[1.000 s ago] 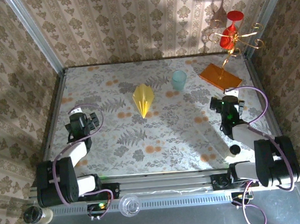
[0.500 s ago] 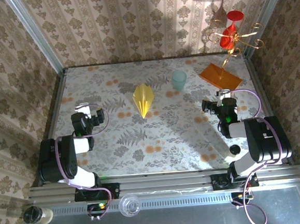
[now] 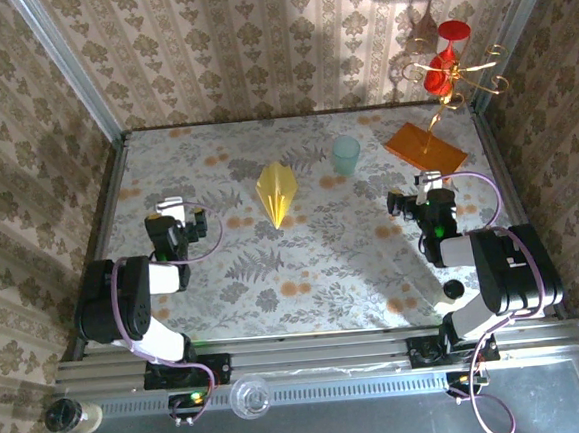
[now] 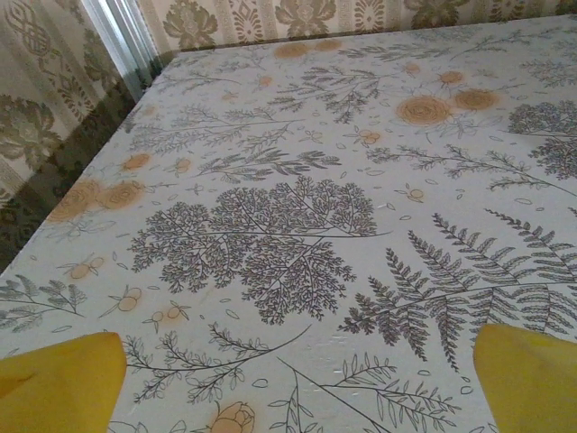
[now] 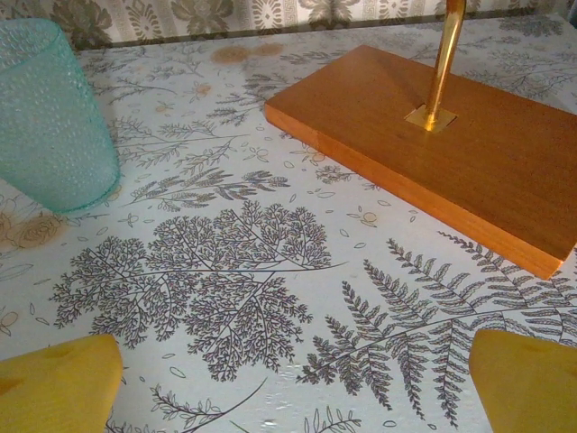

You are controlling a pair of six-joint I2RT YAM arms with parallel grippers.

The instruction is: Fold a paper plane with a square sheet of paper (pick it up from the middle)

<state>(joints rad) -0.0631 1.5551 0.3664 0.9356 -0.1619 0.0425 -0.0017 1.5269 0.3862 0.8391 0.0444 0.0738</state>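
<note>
- Step in hand: the folding looks finished. The paper plane (image 3: 278, 192) lies flat on the tabletop (image 4: 270, 234) as a narrow yellow dart with a centre crease, and no flat square sheet is to be seen.
- The plane lies to the right of the left jaws and a little ahead of them. It lies to the left of the right jaws and a little ahead. It is well apart from both and nothing touches it.
- Left jaws: apart and empty. Their yellow fingertips (image 4: 59, 383) sit at the two lower corners of the left wrist view, with bare patterned tabletop between them.
- Right jaws: also apart and empty, fingertips (image 5: 54, 379) wide. The teal cup (image 5: 50, 117) stands ahead and to their left, and the orange slab (image 5: 433, 153) with its gold stem stands ahead and to their right. Both are clear of the jaws.
- Next move, as I judge it: little remains beyond parking the arms.
- If the plane must be lifted, either jaws would have to swing inward and close across the middle of the crease, taking care not to crush the thin paper.
</note>
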